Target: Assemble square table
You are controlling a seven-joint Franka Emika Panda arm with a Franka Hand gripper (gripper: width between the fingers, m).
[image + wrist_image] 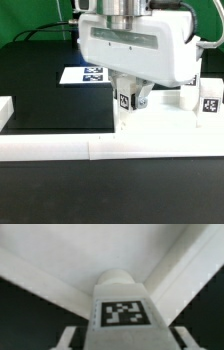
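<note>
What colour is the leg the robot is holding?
White, with a black-and-white checkered tag on it. The wrist view shows the leg best.

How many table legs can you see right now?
2 for sure: one leg at the gripper, over the slab, another standing at the exterior view's right. A white piece beside it may be a third; the arm may hide more.
</note>
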